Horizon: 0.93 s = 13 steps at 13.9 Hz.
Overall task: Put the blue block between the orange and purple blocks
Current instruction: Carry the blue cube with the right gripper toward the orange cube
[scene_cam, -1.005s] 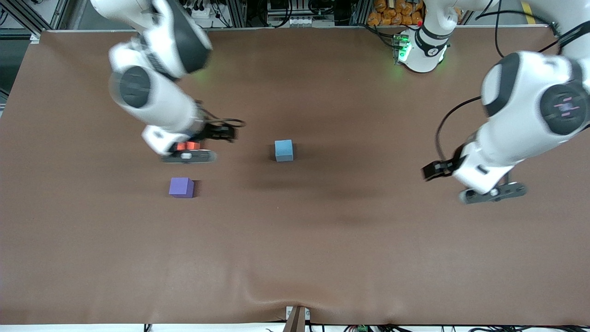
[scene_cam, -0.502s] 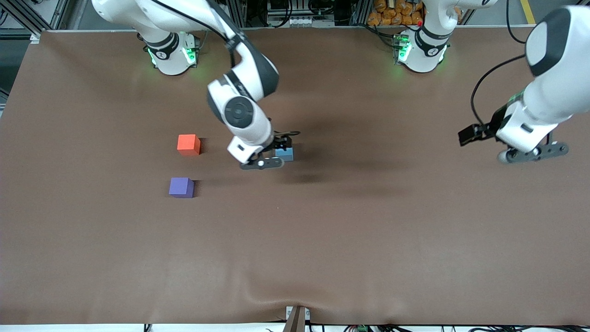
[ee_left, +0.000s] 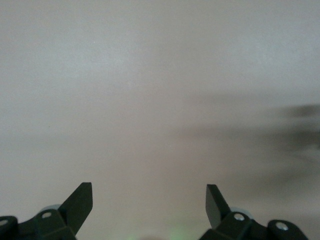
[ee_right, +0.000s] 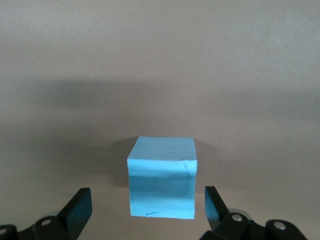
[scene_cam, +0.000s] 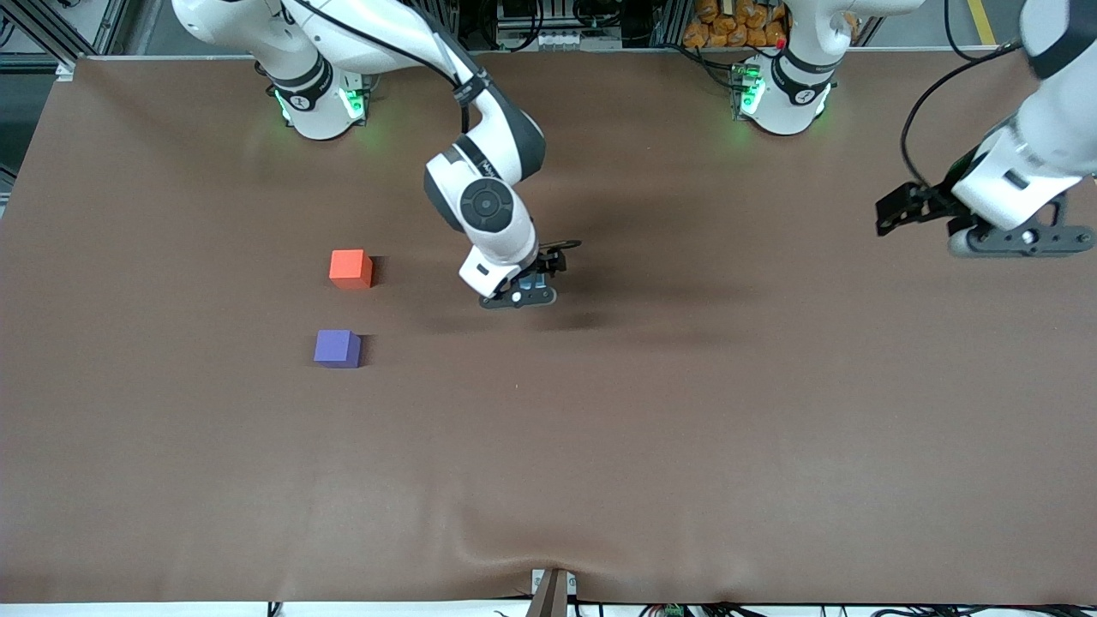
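Blue block [ee_right: 162, 177]: sits on the tabletop [scene_cam: 686, 428] near its middle, toward the left arm's end from the other two cubes; not lifted.
Right hand [scene_cam: 524, 287]: low over the blue block, fingers spread wide with one on each side of the cube and not touching it; judged to be placed so for a straight close-and-lift.
Orange block [scene_cam: 350, 267]: on the tabletop toward the right arm's end, well apart from the blue block.
Purple block [scene_cam: 337, 348]: nearer the front camera than the orange block, with a bare gap between the two; judged to be the slot meant for the blue cube.
Left hand [scene_cam: 1011, 242]: up over the left arm's end of the tabletop, fingers wide, holding nothing; this arm waits.
Hidden in front view: the blue block is almost wholly covered by the right wrist and hand.
Hidden in right wrist view: fingertips are in view, but their height against the cube is unclear.
Left wrist view: only bare, smeared tabletop.
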Tool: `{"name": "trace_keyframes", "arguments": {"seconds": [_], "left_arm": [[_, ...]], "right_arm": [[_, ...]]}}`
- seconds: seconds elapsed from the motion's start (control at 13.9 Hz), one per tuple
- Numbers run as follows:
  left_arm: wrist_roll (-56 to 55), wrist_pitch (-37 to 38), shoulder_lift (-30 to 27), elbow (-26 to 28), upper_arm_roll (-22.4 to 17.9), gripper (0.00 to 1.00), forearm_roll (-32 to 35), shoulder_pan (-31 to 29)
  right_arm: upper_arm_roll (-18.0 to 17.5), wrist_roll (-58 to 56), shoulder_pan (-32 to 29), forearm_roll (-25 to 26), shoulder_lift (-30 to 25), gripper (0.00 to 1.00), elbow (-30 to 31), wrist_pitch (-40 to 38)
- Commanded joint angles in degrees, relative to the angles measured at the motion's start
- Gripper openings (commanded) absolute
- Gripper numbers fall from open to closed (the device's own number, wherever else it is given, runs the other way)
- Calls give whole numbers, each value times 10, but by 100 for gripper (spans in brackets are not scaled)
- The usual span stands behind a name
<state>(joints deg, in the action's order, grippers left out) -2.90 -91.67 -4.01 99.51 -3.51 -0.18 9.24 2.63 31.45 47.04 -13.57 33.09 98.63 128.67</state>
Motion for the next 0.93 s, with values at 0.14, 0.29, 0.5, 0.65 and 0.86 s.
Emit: {"name": "trace_keyframes", "arguments": {"seconds": [0.14,0.29,0.5,0.65,0.86], "left_arm": [[12,47,0,-45,96,100,11,-84],[11,48,1,-45,124,100,11,-107],[4,47,4,-54,123,100,11,-99],[6,48,22,-80,121,100,11,-92],[5,49,33,-90,118,100,11,-85]], "right_arm": [[11,9,18,4,30,100,10,51],[11,9,17,17,36,100,10,56],[9,7,12,51,39,1,7,55],[9,8,9,50,35,0,4,47],[10,9,-10,50,9,0,0,-6]]}}
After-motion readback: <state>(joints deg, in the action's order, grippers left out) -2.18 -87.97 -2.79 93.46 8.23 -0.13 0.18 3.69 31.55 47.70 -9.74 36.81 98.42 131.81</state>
